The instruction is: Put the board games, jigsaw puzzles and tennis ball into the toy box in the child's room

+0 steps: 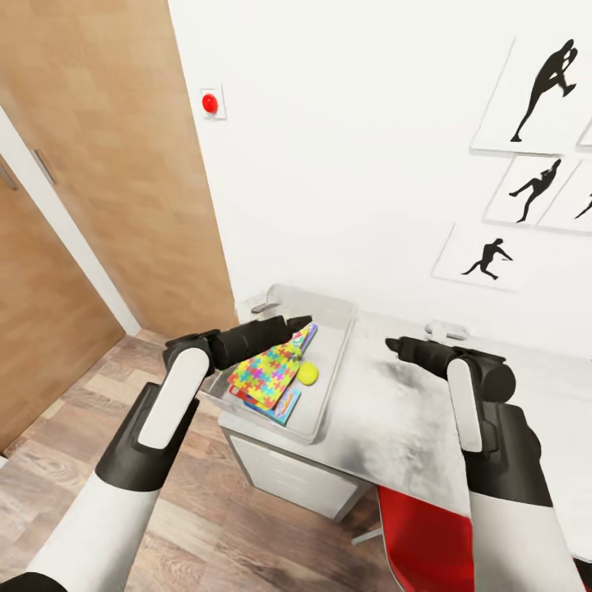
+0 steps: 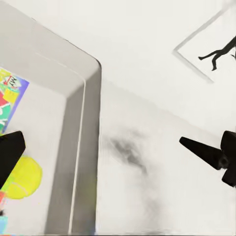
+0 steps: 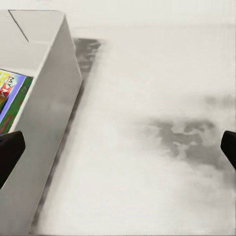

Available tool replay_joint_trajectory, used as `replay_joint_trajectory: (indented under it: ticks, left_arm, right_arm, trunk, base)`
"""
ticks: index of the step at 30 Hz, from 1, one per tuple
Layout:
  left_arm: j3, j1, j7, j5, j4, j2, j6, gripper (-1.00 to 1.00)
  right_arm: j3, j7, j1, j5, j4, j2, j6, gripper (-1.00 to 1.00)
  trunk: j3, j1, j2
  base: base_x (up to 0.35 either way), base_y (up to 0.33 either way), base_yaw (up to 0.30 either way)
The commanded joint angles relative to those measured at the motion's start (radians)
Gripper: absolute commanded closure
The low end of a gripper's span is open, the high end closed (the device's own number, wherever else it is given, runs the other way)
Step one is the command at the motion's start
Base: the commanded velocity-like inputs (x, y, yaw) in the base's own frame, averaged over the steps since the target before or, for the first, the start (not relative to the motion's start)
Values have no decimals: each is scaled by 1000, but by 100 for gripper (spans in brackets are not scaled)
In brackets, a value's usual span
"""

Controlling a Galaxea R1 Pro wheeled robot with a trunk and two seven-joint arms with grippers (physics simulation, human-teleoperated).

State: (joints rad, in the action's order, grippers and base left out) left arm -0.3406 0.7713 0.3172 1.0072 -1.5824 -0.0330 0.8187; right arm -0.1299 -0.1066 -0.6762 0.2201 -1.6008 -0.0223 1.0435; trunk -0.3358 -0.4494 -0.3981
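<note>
white-walled child's room; toy box (image 1: 329,395) sits at the table (image 1: 403,427) end. inside the box: jigsaw puzzle (image 1: 265,372) atop board games (image 1: 284,406), tennis ball (image 1: 307,373) beside. my left gripper (image 1: 301,321), fingers spread, hangs over the box; right gripper (image 1: 393,345), released, just beside the box.

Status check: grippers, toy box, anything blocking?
Left gripper over toy box, open, empty. Right gripper open above table. Puzzle, tennis ball inside. Nothing blocking.
</note>
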Motion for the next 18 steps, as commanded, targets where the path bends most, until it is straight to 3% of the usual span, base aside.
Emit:
replay_joint_trajectory:
  ticks: [1, 2, 3, 4, 7, 10, 11, 12, 14, 15, 18]
  left_arm:
    - [-12, -5, 10, 13, -6, -23, 5, -100]
    - [-12, -5, 10, 13, -6, -23, 5, -100]
    - [-35, -12, 10, 33, -12, -58, 7, -100]
    - [-47, -15, 10, 51, -14, -72, 8, -100]
    - [-59, -17, 10, 76, -16, -84, 6, -100]
    - [-100, -20, 14, 174, -20, -108, -2, -100]
    - [-100, -20, 14, 174, -20, -108, -2, -100]
    - [-173, -11, 17, 324, -23, -129, -45, -100]
    - [-195, 0, 21, 348, -23, -131, -53, -100]
    - [-230, 15, 31, 379, -24, -133, -65, -100]
    - [-239, 17, 34, 385, -24, -130, -68, -100]
  right_arm:
    - [-18, 13, 4, 19, -3, 23, 4, -100]
    - [-18, 13, 4, 19, -3, 23, 4, -100]
    - [-61, 69, 14, 27, -7, 70, 4, -100]
    - [-84, 105, 20, 30, -8, 91, 4, -100]
    - [-108, 144, 27, 32, -9, 113, 4, -100]
    - [-178, 272, 62, 36, -11, 173, 4, -100]
    - [-178, 272, 62, 36, -11, 173, 4, -100]
    - [-275, 493, 147, 40, -12, 276, 4, -100]
    - [-289, 535, 160, 41, -13, 293, 4, -100]
    - [-307, 591, 177, 41, -13, 315, 4, -100]
    - [-310, 604, 182, 42, -13, 318, 4, -100]
  trunk:
    - [-2, -1, -2]
    - [-2, -1, -2]
    - [-2, -1, -2]
    - [-2, -1, -2]
    - [-2, -1, -2]
    - [-2, -1, -2]
    - [-2, -1, -2]
    - [-2, -1, -2]
    - [-2, -1, -2]
    - [-2, -1, -2]
    - [-2, -1, -2]
  base:
    - [0, 0, -168]
    - [0, 0, -168]
    - [0, 0, -209]
    - [0, 0, -223]
    - [0, 0, -231]
    - [0, 0, -237]
    - [0, 0, -224]
    - [0, 0, -63]
    - [0, 0, -45]
    - [0, 0, -11]
    - [0, 0, -59]
